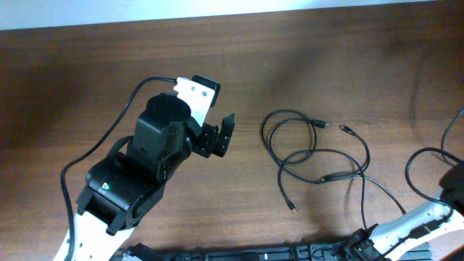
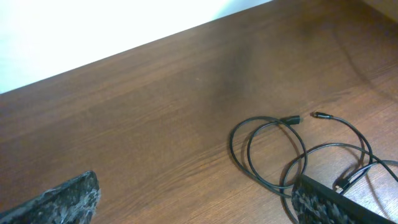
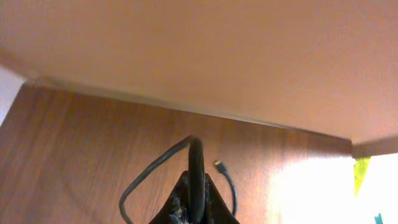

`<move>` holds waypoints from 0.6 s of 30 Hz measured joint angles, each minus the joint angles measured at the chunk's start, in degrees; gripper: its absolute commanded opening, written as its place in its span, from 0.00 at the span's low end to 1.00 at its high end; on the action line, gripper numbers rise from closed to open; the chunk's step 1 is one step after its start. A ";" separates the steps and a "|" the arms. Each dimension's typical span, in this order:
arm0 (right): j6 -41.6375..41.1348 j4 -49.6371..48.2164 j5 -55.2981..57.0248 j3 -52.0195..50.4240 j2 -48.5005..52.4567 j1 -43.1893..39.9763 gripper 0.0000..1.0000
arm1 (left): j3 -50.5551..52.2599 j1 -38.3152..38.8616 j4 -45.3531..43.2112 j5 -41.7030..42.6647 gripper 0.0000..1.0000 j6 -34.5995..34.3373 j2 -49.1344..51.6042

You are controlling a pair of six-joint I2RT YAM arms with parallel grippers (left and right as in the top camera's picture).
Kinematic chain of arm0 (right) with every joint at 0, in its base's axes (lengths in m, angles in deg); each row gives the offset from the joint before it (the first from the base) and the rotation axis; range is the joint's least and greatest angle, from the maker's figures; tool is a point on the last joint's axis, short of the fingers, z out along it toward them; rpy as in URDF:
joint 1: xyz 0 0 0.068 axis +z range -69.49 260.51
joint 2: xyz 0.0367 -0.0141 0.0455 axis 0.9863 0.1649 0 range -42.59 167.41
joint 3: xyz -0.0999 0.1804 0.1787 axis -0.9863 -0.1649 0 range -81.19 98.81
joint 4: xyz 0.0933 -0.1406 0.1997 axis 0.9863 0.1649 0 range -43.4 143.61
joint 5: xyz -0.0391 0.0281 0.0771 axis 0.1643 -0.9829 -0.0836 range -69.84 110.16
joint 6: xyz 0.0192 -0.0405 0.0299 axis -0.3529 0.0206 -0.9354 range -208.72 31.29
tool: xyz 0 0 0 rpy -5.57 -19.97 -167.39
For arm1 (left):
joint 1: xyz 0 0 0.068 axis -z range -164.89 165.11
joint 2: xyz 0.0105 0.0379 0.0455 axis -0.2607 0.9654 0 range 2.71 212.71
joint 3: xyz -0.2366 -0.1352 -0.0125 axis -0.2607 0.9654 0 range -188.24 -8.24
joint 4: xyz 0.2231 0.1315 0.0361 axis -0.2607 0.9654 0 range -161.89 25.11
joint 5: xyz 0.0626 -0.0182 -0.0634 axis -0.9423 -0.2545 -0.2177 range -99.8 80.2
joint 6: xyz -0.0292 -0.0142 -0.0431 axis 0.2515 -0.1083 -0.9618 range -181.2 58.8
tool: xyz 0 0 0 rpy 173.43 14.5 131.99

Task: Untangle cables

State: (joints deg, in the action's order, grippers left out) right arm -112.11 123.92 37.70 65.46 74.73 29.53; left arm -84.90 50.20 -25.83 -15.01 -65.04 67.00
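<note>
Thin black cables [image 1: 313, 154] lie looped together on the brown table, right of centre, with plug ends near the top right of the loop and at the lower left. My left gripper [image 1: 221, 138] is open and empty, just left of them. In the left wrist view its fingers [image 2: 196, 202] are spread wide, and the cables [image 2: 273, 149] reach under the right finger. Another black cable [image 1: 417, 163] curves along the far right edge. My right gripper [image 1: 455, 181] is there, and the right wrist view shows it shut [image 3: 196, 193] on that cable [image 3: 196, 158]. A plug end [image 3: 219, 164] lies beside it.
The left arm's thick black wire [image 1: 109, 134] arcs over the table's left part. The arm bases and a dark rail [image 1: 239, 254] run along the front edge. A pale wall [image 2: 93, 25] borders the table's far edge.
</note>
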 measured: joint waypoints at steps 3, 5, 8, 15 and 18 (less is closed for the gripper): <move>-2.34 0.00 -4.63 -3.72 0.04 -4.24 0.04 | 0.00 0.00 0.02 0.00 0.99 0.00 0.00; -3.67 -0.09 -7.41 -7.63 0.11 -5.86 0.04 | 0.00 0.00 0.02 0.00 0.99 0.00 0.00; -6.32 -3.17 -10.01 -17.79 0.15 -7.04 0.04 | 0.00 0.00 0.02 0.00 0.99 0.00 0.00; -10.80 -10.29 -11.72 -36.50 0.94 -7.06 0.98 | 0.00 0.00 0.02 0.00 0.99 0.00 0.00; -11.13 -10.29 -13.22 -36.85 0.94 -7.06 0.98 | 0.00 0.00 0.02 0.00 0.99 0.00 0.00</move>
State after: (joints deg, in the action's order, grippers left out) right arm -123.24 113.63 24.48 28.61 75.67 22.47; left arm -84.90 50.20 -25.81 -15.01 -65.04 67.00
